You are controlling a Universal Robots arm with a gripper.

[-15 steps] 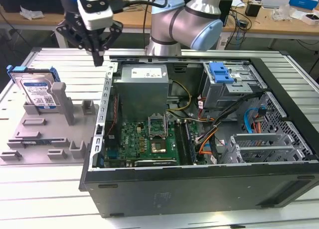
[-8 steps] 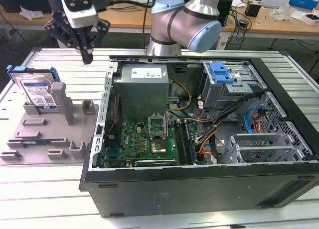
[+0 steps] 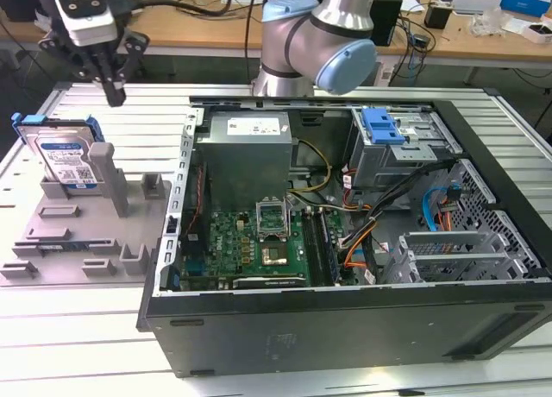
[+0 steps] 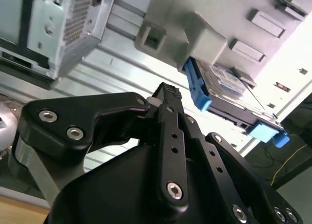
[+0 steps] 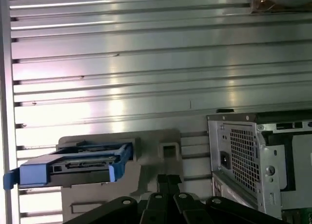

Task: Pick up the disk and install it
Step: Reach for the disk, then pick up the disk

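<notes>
The disk (image 3: 62,158), a silver hard drive with a white-and-blue label and a blue carrier frame, stands on edge, leaning in a grey holder (image 3: 82,229) on the exterior view's left. It also shows in the second wrist view, as the disk (image 4: 225,86), and in the first wrist view, as the disk (image 5: 78,163). My gripper (image 3: 114,93) hangs in the air above the disk, a little toward the exterior view's right, apart from it. Its fingers (image 4: 168,93) are pressed together with nothing between them, and so are the fingers (image 5: 168,181).
An open computer case (image 3: 345,319) lies at the centre and right, with a grey power-supply box (image 3: 246,151), a motherboard (image 3: 259,242) and a drive cage with a blue latch (image 3: 382,125). The slatted metal table (image 3: 78,328) carries everything. A cluttered workbench (image 3: 448,34) runs behind.
</notes>
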